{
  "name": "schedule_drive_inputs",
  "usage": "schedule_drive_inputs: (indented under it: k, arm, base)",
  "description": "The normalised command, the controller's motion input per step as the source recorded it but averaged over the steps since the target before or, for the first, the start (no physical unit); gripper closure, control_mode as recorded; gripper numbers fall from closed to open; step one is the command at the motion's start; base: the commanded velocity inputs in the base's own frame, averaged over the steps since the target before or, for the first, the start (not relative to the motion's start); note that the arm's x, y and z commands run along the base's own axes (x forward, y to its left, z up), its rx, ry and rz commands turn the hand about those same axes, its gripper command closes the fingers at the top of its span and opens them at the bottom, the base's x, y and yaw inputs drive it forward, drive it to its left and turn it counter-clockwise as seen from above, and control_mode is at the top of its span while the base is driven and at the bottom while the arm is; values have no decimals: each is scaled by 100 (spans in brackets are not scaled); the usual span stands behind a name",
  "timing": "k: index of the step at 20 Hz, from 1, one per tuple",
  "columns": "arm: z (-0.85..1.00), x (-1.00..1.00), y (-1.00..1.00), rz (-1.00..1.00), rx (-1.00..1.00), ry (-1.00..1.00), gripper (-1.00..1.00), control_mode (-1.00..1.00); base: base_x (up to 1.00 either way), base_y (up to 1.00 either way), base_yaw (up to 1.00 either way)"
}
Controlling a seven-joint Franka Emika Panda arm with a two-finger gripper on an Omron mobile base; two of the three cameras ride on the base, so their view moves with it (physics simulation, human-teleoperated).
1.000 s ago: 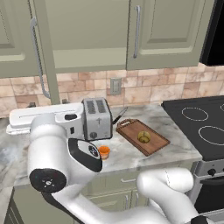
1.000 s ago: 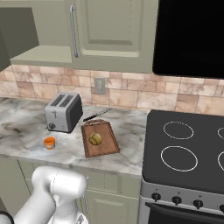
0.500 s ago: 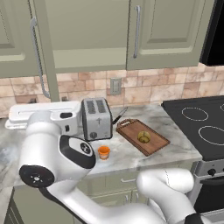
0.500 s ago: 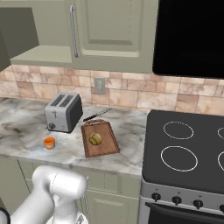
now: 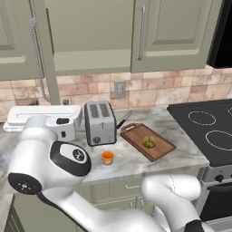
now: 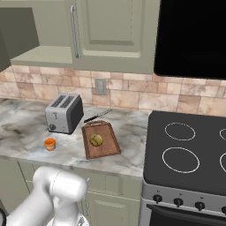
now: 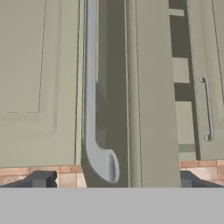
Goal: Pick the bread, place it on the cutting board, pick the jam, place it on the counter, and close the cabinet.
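Note:
In the hand view my gripper (image 7: 113,179) is open, its fingertips (image 7: 41,178) far apart, facing the cabinet (image 7: 39,78). The lower end of the silver bar handle (image 7: 92,87) of the left door sits between and beyond them, untouched. That door (image 5: 45,50) stands open, seen edge-on; the right door (image 5: 176,31) is shut. The bread (image 5: 148,142) (image 6: 96,140) lies on the cutting board (image 5: 161,149) (image 6: 108,148). The orange jam (image 5: 107,157) (image 6: 50,144) stands upright on the counter (image 5: 136,161) (image 6: 26,132), in front of the toaster.
A silver toaster (image 5: 100,122) (image 6: 65,113) stands against the backsplash, with a knife (image 5: 123,120) (image 6: 98,115) behind the board. A black stove (image 5: 208,131) (image 6: 190,150) is at the right. My white arm (image 5: 50,163) crosses the foreground.
My arm's elbow has shifted a little left and down in the left base view. The bread, the jam and the doors have stayed where they were.

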Motion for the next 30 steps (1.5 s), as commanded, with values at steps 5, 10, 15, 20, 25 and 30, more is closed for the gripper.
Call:
schedule_drive_inputs:
  k: [5,10,15,20,25,30]
  arm:
    - [-3,13,-2,-13,0,-4,-100,-100]
    - [0,9,-15,-16,0,-4,-100,-100]
    - [0,5,-33,-14,0,-2,-100,-100]
    - [0,4,-39,-11,0,-1,-100,-100]
    - [0,6,-37,-8,0,0,-100,-100]
    - [0,6,-33,-7,0,0,-100,-100]
  base:
    - [0,0,0]
    - [0,0,0]
    - [0,0,0]
    - [0,0,0]
    - [0,0,0]
    - [0,0,0]
